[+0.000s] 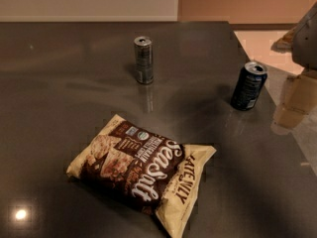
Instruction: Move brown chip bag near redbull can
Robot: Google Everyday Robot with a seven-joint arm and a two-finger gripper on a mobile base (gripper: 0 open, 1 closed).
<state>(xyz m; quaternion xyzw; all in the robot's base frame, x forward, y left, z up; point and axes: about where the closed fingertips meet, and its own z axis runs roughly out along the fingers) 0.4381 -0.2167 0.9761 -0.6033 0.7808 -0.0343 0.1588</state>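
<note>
The brown chip bag lies flat on the dark table in the front middle, its "Sea Salt" lettering facing up. The redbull can, slim and silver-grey, stands upright at the back middle, well behind the bag. My gripper shows only in part, its tan fingers open, at the right edge, above the table's right side, far from both the bag and the can. It touches nothing.
A wider dark blue can stands upright at the right, near the table's angled right edge. A pale floor lies beyond that edge. A wall runs behind the table's far edge.
</note>
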